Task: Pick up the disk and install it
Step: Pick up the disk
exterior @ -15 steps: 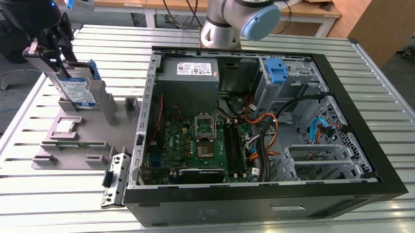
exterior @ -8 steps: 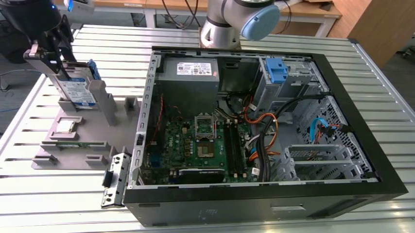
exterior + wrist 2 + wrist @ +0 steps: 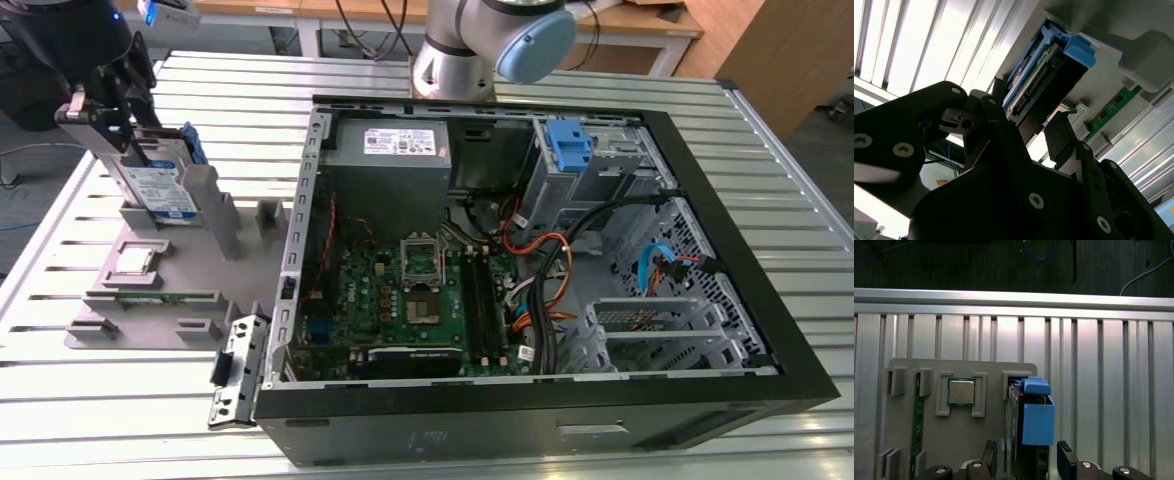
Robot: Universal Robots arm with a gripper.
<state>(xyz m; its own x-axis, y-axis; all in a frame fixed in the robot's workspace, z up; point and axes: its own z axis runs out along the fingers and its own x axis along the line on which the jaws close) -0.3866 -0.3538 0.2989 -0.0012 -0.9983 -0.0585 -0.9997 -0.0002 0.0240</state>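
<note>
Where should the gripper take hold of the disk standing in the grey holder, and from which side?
Probably across its two broad flat faces near the free top edge, coming straight down from above. The disk stands on edge in the grey holder, whose posts flank its lower part, and its thin profile fits the open gripper hanging over it.

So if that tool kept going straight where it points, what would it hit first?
Most likely the disk standing upright in the grey holder, right ahead of the tool; how close is hard to judge.
</note>
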